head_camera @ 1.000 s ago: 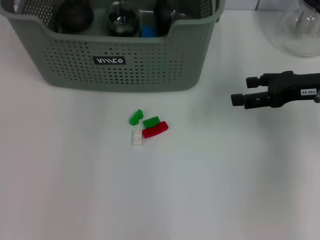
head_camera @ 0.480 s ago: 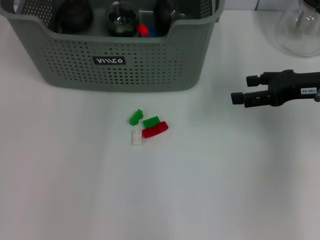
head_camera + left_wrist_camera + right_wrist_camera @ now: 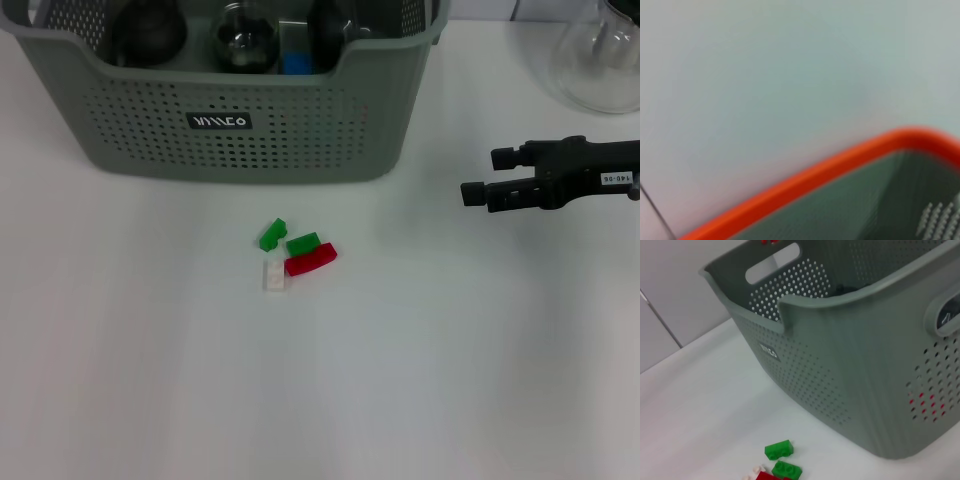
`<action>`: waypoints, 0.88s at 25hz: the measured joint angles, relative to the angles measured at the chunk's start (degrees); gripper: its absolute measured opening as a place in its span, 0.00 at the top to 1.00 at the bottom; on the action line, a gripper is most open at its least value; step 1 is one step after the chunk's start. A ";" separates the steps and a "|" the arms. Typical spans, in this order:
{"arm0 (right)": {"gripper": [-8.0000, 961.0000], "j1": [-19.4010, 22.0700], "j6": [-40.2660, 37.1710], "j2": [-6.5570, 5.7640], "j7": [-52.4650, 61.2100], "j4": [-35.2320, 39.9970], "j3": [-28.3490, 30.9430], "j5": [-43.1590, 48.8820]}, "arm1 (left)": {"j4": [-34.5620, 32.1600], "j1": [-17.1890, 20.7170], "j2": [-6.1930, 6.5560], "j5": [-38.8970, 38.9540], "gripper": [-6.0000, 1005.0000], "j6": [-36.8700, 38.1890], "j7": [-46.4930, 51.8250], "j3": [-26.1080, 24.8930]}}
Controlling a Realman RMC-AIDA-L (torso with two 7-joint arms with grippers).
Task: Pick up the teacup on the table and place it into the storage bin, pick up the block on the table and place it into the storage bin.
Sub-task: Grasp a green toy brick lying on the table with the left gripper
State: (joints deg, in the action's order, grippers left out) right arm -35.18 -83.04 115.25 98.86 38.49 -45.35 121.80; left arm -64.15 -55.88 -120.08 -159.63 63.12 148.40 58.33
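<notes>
1. The right gripper (image 3: 478,184) hovers over the table (image 3: 450,380), right of the blocks, its fingers wide open and holding nothing; likely poised for a reach
2. The blocks lie clustered just before the storage bin (image 3: 300,140): two green blocks (image 3: 272,234), a red block (image 3: 310,260), a white block (image 3: 274,275); small studded bricks, touching
3. No teacup stands on the table; dark rounded things sit in the bin
4. The left gripper is unseen

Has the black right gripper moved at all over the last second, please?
No. The black right gripper sits at the same spot, just as far from the grey-green perforated storage bin as before.
</notes>
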 joint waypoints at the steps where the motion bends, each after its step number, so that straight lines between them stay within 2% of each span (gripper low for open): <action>1: 0.01 0.06 -0.08 -0.05 -0.08 0.00 0.00 -0.01 | -4.50 2.11 -0.39 2.69 0.71 1.87 -0.74 -0.95; 3: 0.01 0.27 -0.20 -0.08 -0.34 0.00 0.00 -0.05 | -12.12 5.91 -0.92 9.06 0.62 5.11 -2.35 -2.55; 4: 0.01 0.37 -0.23 -0.10 -0.46 0.00 0.00 -0.08 | -17.34 9.18 -1.08 16.42 0.55 8.00 -4.16 -3.93; 6: 0.01 0.48 -0.28 -0.10 -0.59 0.00 0.00 -0.13 | -22.94 13.57 -1.04 27.26 0.42 11.40 -6.75 -5.37; 9: 0.01 0.55 -0.31 -0.12 -0.61 0.00 0.00 -0.15 | -28.81 20.46 -0.96 44.47 0.35 16.19 -11.65 -6.42; 12: 0.01 0.56 -0.22 -0.12 -0.60 -0.04 0.00 -0.11 | -32.60 26.18 -1.53 55.11 0.29 21.57 -18.22 -6.58; 14: 0.01 0.58 0.07 -0.11 -0.61 -0.31 0.05 -0.13 | -34.17 28.67 -2.37 58.11 0.25 26.70 -23.24 -6.52; 18: 0.01 0.62 0.15 -0.09 -0.54 -0.52 0.16 -0.14 | -34.89 31.70 -4.23 59.05 0.18 38.49 -32.35 -5.60; 22: 0.01 0.64 0.17 0.10 -0.25 -0.61 0.69 -0.14 | -32.18 33.54 -4.20 57.81 0.17 46.37 -37.31 -1.59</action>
State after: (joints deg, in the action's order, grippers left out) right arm -34.54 -82.88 115.35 98.61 37.88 -44.66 121.66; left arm -96.33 -22.33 -124.27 -101.82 109.49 111.09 56.74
